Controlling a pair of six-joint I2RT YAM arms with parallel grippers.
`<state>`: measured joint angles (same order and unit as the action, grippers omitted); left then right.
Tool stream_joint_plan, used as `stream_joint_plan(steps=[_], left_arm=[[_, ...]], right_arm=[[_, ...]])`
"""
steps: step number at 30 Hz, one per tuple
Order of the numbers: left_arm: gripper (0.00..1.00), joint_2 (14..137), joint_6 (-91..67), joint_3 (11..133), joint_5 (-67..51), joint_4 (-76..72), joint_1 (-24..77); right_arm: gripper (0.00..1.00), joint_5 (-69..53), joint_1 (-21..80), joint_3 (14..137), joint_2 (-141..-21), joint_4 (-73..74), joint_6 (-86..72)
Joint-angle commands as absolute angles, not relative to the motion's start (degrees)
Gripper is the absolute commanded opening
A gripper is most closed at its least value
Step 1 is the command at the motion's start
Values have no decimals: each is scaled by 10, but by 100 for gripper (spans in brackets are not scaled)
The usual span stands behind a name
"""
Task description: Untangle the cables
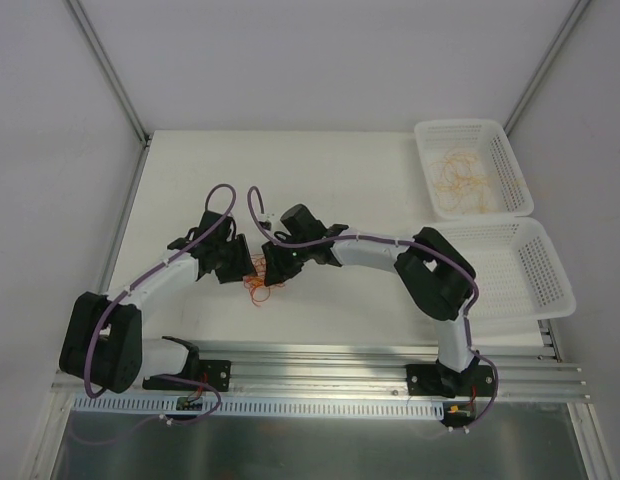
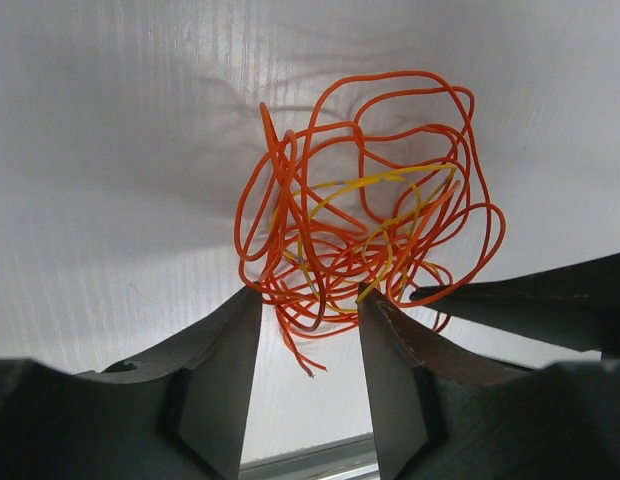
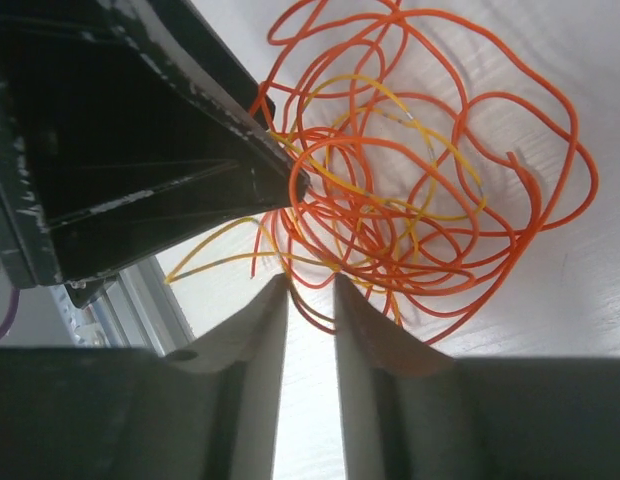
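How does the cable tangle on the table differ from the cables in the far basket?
The tangle is mostly red-orange with a few yellow strands; the basket cables look pale yellow-orange. The tangle lies directly on the table; the basket cables lie inside the far basket. Both are thin, curly wires in loose heaps.

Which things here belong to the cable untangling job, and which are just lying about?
Job:
- cable tangle
- left pincer and right pincer, both at it
- pale cables in the far basket, probably the same kind

Lying about:
- near basket
- metal rail at the front
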<state>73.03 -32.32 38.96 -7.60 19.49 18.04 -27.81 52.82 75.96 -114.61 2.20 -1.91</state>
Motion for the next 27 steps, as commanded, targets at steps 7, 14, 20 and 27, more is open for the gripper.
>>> stream_joint_plan(steps=[7, 14, 20, 27], left_arm=[[17, 751, -339, 382, -71, 182, 185], [0, 785, -360, 381, -68, 181, 185], [0, 802, -363, 382, -62, 181, 185], [0, 802, -372, 370, -39, 181, 185]], right_arm=[[4, -249, 531, 726, -1093, -14, -6], [1, -229, 528, 676, -967, 14, -3], [1, -204, 512, 660, -857, 33, -8], [1, -138, 473, 706, -724, 110, 21]])
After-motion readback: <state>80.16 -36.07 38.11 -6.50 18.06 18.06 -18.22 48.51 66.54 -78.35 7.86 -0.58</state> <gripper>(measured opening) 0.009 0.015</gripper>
